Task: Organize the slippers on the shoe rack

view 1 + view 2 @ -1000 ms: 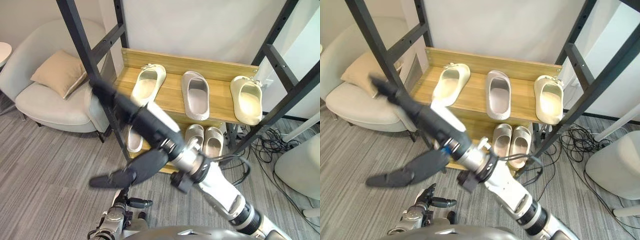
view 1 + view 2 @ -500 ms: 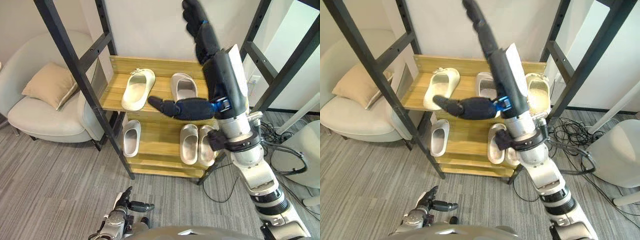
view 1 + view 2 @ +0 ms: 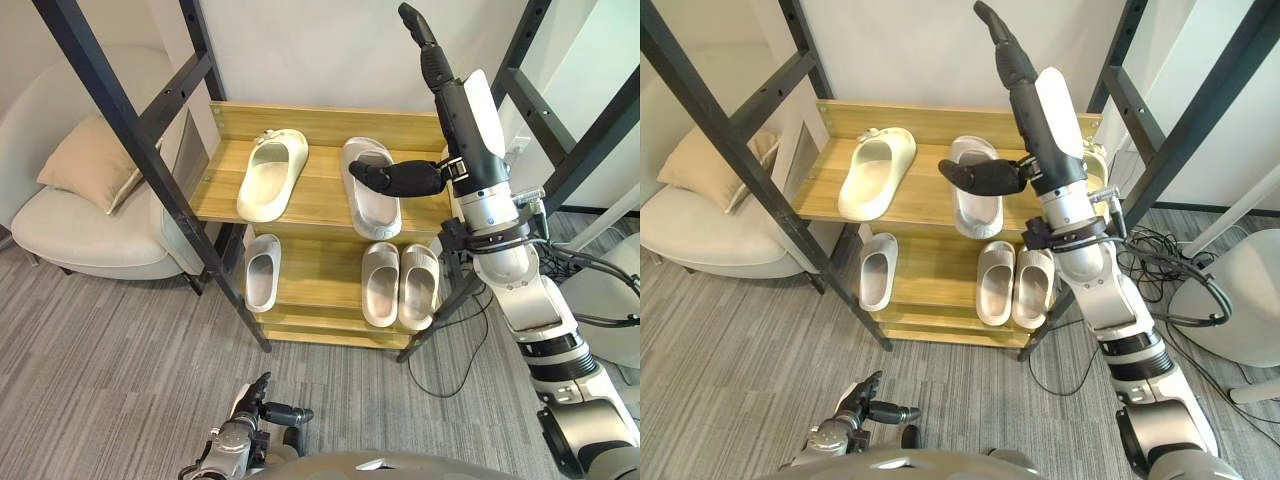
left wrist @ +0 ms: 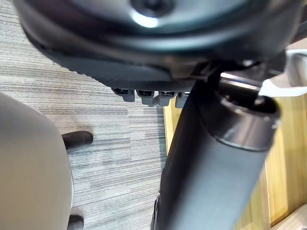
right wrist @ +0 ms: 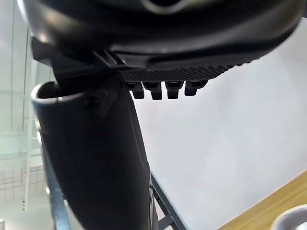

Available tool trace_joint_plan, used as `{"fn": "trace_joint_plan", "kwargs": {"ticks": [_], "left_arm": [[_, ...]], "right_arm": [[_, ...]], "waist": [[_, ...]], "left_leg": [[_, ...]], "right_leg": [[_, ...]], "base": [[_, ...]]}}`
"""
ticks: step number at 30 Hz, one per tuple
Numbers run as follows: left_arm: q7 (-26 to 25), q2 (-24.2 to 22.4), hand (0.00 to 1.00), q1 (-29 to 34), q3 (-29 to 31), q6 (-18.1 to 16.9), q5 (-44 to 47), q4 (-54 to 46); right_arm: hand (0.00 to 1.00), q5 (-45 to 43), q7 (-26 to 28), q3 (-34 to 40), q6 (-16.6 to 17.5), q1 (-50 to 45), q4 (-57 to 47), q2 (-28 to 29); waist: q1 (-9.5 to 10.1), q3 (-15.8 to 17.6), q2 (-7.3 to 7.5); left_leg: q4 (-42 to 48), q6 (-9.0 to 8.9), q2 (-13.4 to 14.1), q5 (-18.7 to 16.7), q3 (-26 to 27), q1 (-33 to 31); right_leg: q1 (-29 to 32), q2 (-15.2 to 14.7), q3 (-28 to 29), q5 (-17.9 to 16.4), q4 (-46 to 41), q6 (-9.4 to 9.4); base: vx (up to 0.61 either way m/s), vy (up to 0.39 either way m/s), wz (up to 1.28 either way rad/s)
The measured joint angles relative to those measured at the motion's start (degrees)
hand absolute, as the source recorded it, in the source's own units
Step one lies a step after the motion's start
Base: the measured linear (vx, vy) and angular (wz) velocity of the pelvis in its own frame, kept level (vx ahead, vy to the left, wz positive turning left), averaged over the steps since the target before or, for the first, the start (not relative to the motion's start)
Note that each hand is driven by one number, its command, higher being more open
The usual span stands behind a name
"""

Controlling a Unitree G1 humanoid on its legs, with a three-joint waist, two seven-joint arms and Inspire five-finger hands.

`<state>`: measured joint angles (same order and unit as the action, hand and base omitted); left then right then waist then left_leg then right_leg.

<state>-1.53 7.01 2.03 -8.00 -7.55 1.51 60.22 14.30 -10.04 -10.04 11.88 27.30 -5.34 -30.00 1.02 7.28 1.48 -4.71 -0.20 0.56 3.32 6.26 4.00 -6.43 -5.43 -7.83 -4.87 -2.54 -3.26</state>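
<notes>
- The left hand (image 4: 158,57) looms close as a dark bulk, its fingers (image 4: 147,96) a short row and its thick thumb (image 4: 211,163) slanting out beside them.
- Grey striped carpet (image 4: 96,115) lies past the fingers.
- A wooden shelf board (image 4: 284,177) shows beyond the thumb.
- The robot's own pale rounded body (image 4: 29,172) stands on the carpet, with dark parts of its base beside it.

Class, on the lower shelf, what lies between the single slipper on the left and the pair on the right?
Nothing: bare wooden shelf separates the single slipper from the pair, seen in both eye views.
</notes>
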Motion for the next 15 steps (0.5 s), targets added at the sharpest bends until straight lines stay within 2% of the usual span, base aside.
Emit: {"fn": "trace_joint_plan", "kwargs": {"ticks": [4,11,15], "left_arm": [[0.34,-0.02,1.0,0.05,-0.03,-0.03,0.0,-0.29],[0.35,-0.06,1.0,0.04,0.34,-0.59,0.06,-0.44],[0.35,-0.05,1.0,0.04,0.39,-0.65,0.09,-0.56]], "right_arm": [[1.0,1.69,-0.61,0.0,-0.65,1.77,6.21,-0.56],[1.0,4.29,-1.05,-0.02,-4.86,1.77,18.25,-0.82],[1.0,4.48,-1.61,0.01,-5.04,2.09,18.51,-0.77]], "waist": [[0.11,0.15,-0.09],[0.39,0.93,-0.12],[0.27,1.18,-0.14]], "left_leg": [[0.0,0.0,-0.02,0.0,-0.24,-0.37],[-0.01,0.01,-0.24,0.0,-0.39,-1.06],[-0.05,0.01,-0.24,0.0,-0.39,-1.18]], "right_leg": [[0.22,0.09,0.01,0.22,0.08,0.04],[0.77,-0.04,0.36,0.65,0.49,-0.26],[0.83,-0.02,0.35,0.68,0.66,-0.29]], "base": [[-0.01,-0.004,0.03],[-0.01,0.0,0.01],[0.0,0.0,0.0]]}}
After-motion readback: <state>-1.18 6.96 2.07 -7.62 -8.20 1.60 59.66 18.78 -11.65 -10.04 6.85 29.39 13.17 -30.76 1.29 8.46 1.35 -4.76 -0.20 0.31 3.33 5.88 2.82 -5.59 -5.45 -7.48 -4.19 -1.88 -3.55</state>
